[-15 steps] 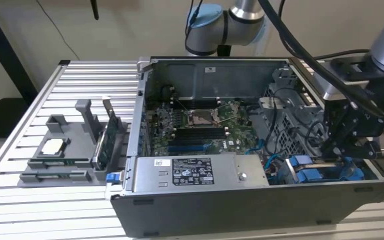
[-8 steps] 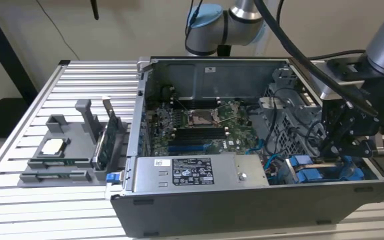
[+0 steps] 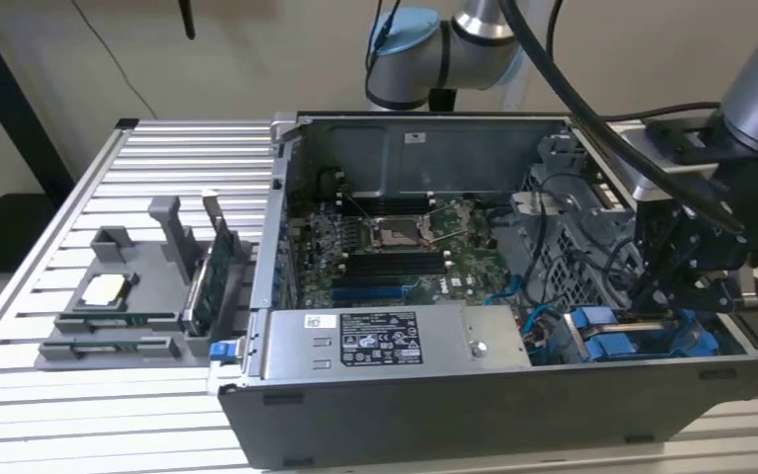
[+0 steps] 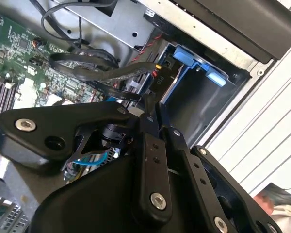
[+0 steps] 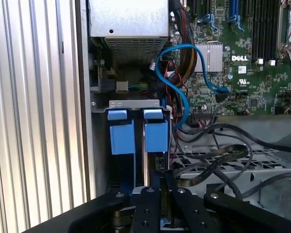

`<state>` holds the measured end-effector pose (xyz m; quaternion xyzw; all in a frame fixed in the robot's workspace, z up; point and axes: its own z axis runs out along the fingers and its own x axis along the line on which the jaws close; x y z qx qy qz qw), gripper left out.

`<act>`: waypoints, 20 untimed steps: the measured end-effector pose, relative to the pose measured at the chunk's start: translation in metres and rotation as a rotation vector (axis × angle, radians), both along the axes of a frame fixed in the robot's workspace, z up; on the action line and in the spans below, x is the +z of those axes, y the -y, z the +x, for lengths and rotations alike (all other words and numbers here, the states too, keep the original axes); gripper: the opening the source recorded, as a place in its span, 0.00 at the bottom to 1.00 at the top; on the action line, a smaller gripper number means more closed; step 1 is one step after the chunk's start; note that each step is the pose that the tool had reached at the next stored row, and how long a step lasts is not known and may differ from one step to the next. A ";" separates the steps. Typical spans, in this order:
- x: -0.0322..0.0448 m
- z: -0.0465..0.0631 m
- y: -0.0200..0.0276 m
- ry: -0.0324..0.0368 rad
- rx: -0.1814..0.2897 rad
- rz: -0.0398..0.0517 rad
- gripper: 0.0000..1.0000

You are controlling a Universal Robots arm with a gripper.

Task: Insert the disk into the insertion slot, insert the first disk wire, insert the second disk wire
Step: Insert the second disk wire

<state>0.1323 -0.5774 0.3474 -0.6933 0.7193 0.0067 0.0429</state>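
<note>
One open dark grey metal computer case (image 3: 485,395), one grey labelled power supply box (image 3: 379,341) — and two bright blue plastic carrier frames (image 5: 121,136) (image 5: 156,135).

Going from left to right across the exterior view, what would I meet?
Grey parts holder on the slatted table → upright green card → labelled power supply box → blue drive carriers → the robot's gripper.

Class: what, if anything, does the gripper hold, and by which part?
Apparently the flat black cable, pinched near its end by the black gripper; the contact itself is hidden.
</note>
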 end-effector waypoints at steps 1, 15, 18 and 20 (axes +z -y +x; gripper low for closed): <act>-0.0006 0.000 -0.0002 0.0000 0.000 0.0001 0.16; -0.0060 0.002 -0.0023 0.0001 0.001 0.0006 0.16; -0.0095 0.002 -0.0023 0.0000 0.001 -0.0001 0.16; -0.0100 0.002 -0.0023 0.0000 0.001 0.0000 0.16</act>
